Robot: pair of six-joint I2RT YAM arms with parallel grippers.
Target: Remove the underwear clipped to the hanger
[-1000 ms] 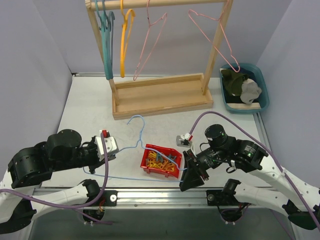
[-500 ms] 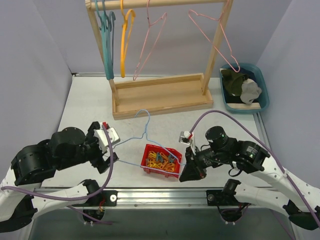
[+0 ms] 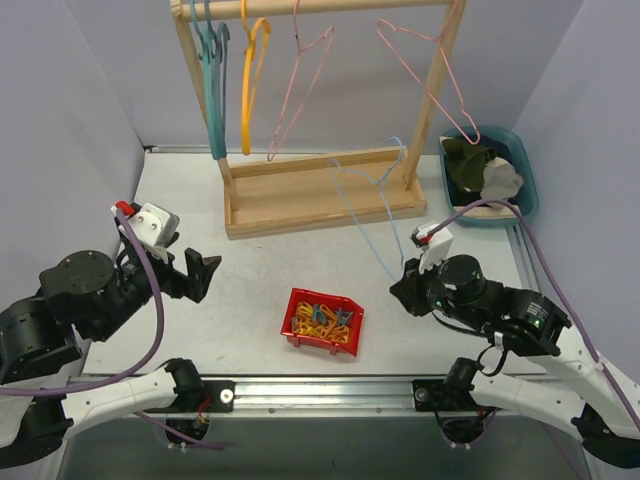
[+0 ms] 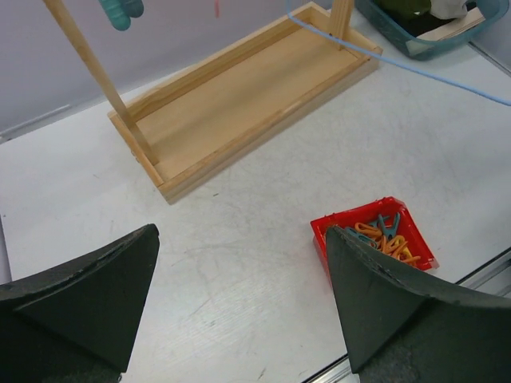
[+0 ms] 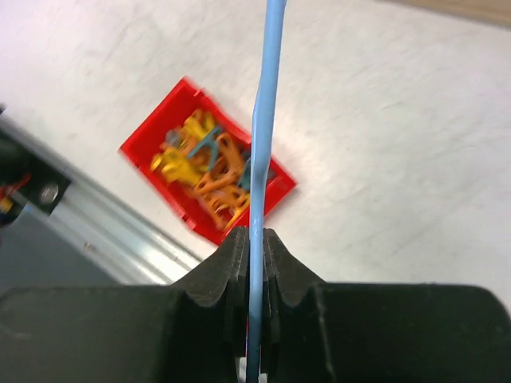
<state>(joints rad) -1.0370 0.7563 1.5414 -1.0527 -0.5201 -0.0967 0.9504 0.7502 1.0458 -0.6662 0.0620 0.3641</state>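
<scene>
Blue hanger (image 5: 267, 96) now raised upright by R gripper (image 5: 254, 239) clamped on it; L gripper (image 4: 239, 279) released, jaws wide apart

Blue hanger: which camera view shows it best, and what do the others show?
Top external view: the blue hanger shows nearly whole, held up by the right gripper. The right wrist view shows one wire between shut jaws; the left wrist view, a short stretch.

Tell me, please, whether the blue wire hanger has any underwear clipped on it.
Bare: the blue hanger, pinched in the right gripper, shows only wire in the top view; underwear lies in the teal bin.
</scene>
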